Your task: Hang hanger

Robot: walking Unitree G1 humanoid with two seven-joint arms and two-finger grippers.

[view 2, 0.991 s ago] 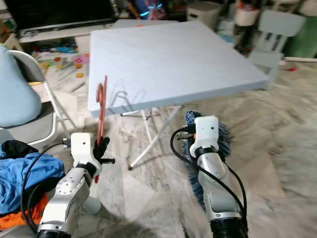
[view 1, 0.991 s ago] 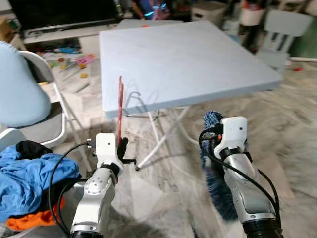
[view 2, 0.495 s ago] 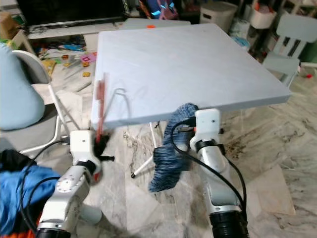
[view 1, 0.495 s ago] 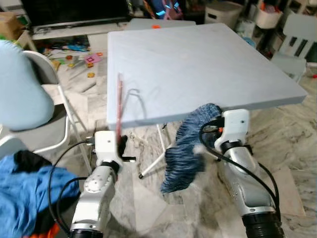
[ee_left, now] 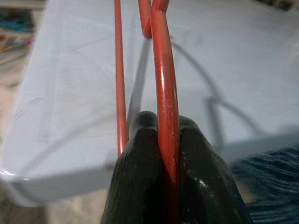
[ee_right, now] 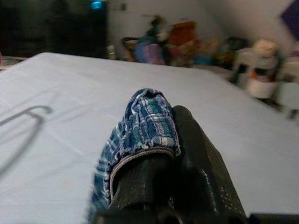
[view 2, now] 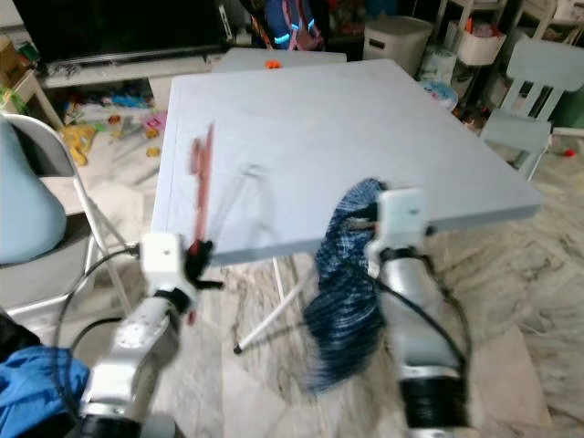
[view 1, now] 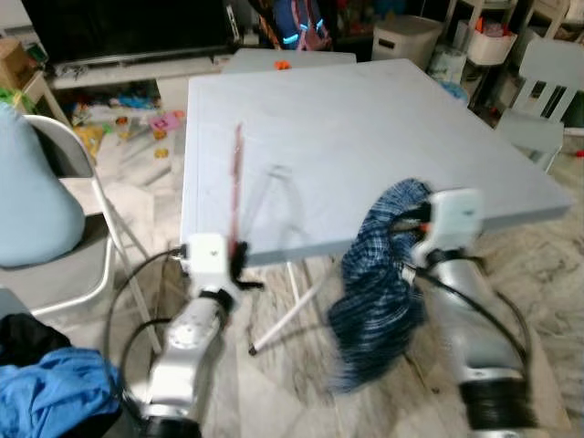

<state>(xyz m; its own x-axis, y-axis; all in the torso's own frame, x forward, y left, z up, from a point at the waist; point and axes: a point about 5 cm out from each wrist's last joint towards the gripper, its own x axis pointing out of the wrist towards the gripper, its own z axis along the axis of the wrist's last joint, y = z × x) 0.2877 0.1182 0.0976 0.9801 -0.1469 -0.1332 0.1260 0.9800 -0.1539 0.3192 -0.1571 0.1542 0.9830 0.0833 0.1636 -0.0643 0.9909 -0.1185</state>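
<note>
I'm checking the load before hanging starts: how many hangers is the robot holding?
1: a red hanger, clamped upright in the left hand at the table's near edge. The right hand holds plaid cloth instead.

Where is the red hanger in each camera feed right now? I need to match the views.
Left eye view: red hanger stands upright at centre-left, gripped by the left gripper at the table's near edge.
Right eye view: left of centre, blurred.
Left wrist view: centre, pinched between black fingers.
Right wrist view: its shadow falls on the table.
Shared landmark: the pale blue table.

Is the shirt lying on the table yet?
No, the plaid shirt hangs from the right pincer beside the table edge.
</note>
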